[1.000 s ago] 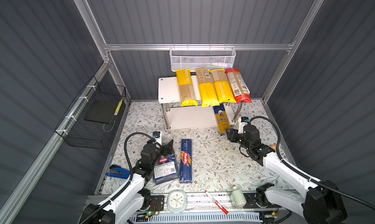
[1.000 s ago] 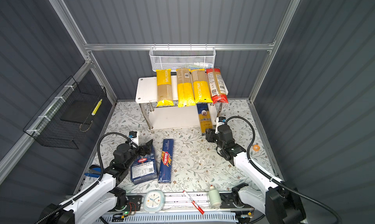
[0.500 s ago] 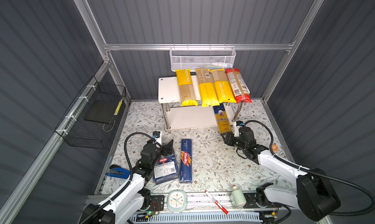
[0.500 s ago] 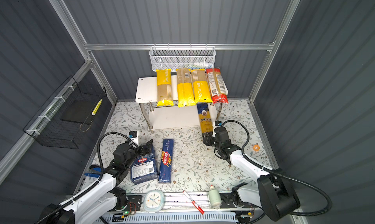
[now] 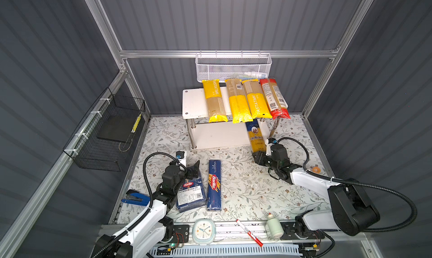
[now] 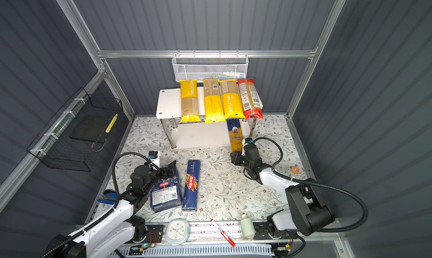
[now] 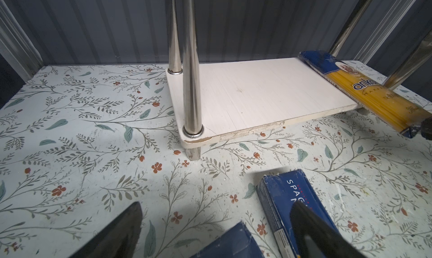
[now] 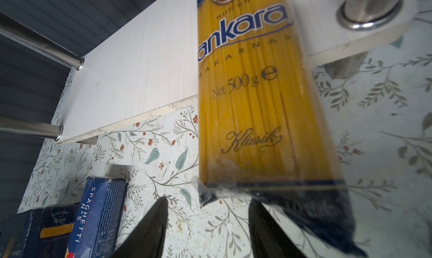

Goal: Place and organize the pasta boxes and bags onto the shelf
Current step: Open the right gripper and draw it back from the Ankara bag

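I am looking at the ankara bag (image 5: 256,137). It lies flat on the low board of the shelf (image 5: 217,135), at the right end, next to the right front leg. Its long side runs from the back wall toward me. The navy end with the face is at the back. The see-through end with the yellow noodles sticks out over the front edge of the board.

My right gripper (image 5: 258,157) sits low, right at that front end. In the right wrist view its jaws stand partly apart, and I can see the flowery floor between them. The crinkly navy end of the bag (image 8: 257,93) lies against one finger (image 8: 271,233). It is not squeezed between the two.

My left gripper (image 5: 194,169) hangs over the far end of the wide box (image 5: 190,193). Its jaws are wide apart and hold nothing. The narrow box (image 5: 214,185) lies just beside the wide box, pointing the same way as the bag.
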You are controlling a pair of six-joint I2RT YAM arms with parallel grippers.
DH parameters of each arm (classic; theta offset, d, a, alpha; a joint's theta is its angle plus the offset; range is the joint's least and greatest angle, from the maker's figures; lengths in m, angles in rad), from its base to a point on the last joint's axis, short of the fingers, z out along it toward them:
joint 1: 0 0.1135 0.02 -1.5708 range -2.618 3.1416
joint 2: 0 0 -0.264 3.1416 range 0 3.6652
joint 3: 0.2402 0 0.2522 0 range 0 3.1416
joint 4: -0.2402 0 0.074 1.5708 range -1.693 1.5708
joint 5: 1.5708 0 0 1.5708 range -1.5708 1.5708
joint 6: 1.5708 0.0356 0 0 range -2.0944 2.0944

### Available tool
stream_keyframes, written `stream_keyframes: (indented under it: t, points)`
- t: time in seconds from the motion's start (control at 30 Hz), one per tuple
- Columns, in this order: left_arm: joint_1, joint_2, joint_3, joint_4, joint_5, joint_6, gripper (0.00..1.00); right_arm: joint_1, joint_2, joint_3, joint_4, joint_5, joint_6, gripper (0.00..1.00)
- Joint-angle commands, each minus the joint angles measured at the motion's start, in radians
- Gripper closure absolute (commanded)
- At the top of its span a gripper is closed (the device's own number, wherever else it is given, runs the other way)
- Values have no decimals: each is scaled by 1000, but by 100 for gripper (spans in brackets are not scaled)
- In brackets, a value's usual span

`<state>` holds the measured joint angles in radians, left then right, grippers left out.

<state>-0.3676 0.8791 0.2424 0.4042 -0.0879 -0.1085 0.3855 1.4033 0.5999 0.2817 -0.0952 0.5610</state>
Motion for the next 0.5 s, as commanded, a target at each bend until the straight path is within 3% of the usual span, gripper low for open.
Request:
stream_keyframes:
  t: [0.0,0.47]
  points:
    - [-1,-6,21,12,-16,-6,1,-3,22,44,40,7,11,42]
    - [-1,2,25,11,-16,-7,1,-35,112,128,70,-13,-6,42]
